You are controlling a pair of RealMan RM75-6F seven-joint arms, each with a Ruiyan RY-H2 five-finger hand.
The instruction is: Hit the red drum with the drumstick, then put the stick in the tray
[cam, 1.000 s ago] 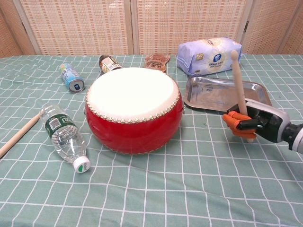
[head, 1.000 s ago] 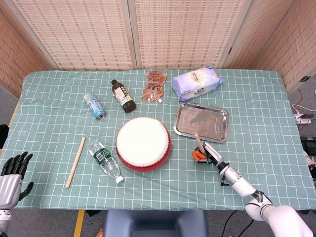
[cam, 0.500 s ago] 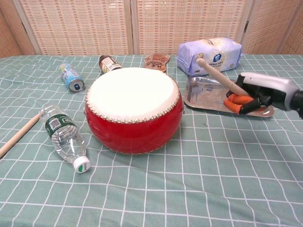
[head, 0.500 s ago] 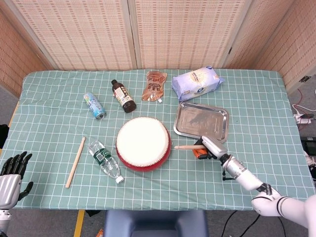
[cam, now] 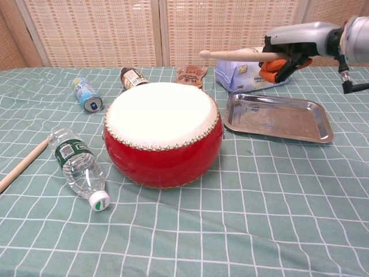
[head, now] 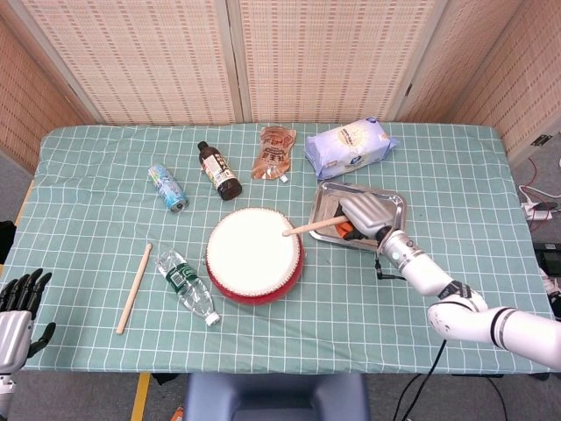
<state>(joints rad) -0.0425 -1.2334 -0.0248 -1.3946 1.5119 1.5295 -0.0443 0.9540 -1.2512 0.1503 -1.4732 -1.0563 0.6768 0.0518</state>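
fingers of right hand gripped drumstick, level above red drum | left hand idle, fingers spread, desk's near-left corner | tray right of drum

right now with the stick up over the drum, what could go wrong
The right hand holds the drumstick near its back end, raised level above the red drum. Its tip sits near the drum's right edge, so a downswing could catch the rim rather than the skin. The grip looks shallow, so a hard hit might jar the stick loose. The tray lies directly under the hand, so a low swing could knock it.
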